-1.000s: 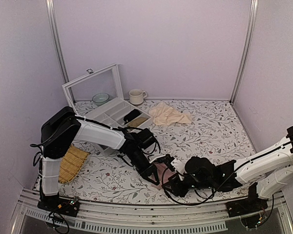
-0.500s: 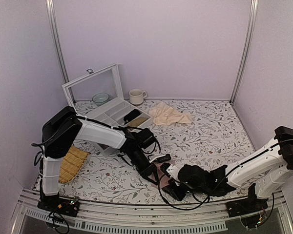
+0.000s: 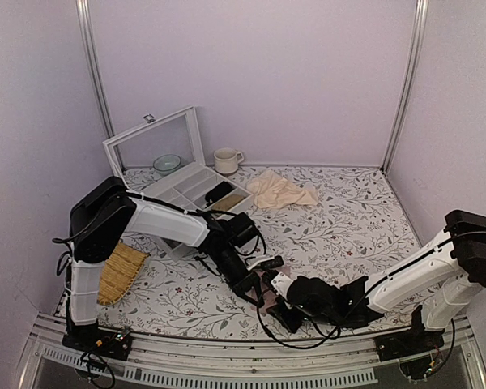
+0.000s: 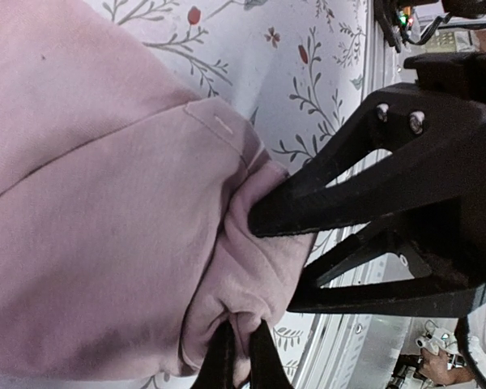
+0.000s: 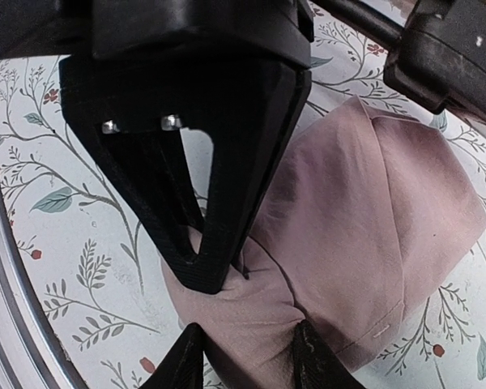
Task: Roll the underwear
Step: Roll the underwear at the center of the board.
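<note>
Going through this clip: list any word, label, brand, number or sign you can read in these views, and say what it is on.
No text is readable in any view.
underwear: only plain pink fabric shows, with no print in sight.
tag on top of the box lid: too small to read.
mug: no marking can be made out.
</note>
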Controlling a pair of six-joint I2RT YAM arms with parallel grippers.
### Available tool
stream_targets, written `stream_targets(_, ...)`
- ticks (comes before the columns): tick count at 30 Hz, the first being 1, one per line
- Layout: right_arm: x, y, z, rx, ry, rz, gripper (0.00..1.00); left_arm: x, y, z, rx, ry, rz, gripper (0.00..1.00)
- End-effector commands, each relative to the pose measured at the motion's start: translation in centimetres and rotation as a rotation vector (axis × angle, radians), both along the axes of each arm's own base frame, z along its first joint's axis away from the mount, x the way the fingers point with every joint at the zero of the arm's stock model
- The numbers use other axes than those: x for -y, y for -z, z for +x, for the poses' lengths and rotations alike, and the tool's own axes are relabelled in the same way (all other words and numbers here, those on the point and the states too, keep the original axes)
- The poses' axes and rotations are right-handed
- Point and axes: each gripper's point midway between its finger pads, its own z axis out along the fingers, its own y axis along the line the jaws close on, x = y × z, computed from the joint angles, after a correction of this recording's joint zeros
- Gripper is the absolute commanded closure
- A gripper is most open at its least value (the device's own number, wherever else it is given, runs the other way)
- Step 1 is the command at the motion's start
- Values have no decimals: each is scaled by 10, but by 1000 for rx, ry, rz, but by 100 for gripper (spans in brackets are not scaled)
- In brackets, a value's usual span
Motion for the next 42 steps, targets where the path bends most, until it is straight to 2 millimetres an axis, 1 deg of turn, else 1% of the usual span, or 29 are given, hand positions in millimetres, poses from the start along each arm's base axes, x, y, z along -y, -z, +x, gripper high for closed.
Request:
stream_targets(1,19,39,-12,-82,8,-118,64,-70,76,0,26,-34,354,100)
stream_targets(6,19,46,-20,-112,6,-129,60,-72,77,2,27,-38,357,100)
stream_targets(10,18,52,-25,-112,0,-154,61,-75,77,4,35,-35,364,100)
stream_targets(13,18,54,-29,-130,5,-150,68,-77,77,7,43,-37,370,100)
stream_targets(17,20,58,-34,-151,13,-153,72,-76,76,8,40,-42,362,100)
stream_targets(18,20,59,-34,-155,14,-156,76,-76,76,8,40,-42,362,100)
stream_targets(20,19,62,-35,-160,13,-163,88,-75,77,9,40,-42,362,100)
stream_targets(23,20,66,-36,-170,16,-170,100,-74,76,11,44,-47,359,100)
stream_targets(26,21,69,-37,-174,20,-176,100,-72,71,16,61,-67,349,100)
stream_targets(28,21,69,-36,-175,21,-178,100,-69,62,25,72,-96,330,99)
stream_targets(29,20,69,-37,-177,19,-177,100,-68,57,30,80,-115,321,96)
stream_targets(32,20,70,-39,-189,17,-175,100,-65,39,48,99,-171,290,93)
stream_targets(35,19,71,-39,-195,14,-173,100,-64,26,66,121,-230,270,80)
stream_targets(36,20,71,-40,-194,14,-174,100,-63,20,73,133,-257,261,74)
stream_targets(39,20,72,-40,-196,16,-172,100,-57,5,87,130,-309,202,70)
stream_targets(40,20,72,-40,-200,16,-170,100,-55,2,90,129,-320,190,67)
stream_targets(42,21,72,-40,-206,24,-161,100,-52,2,96,131,-339,187,66)
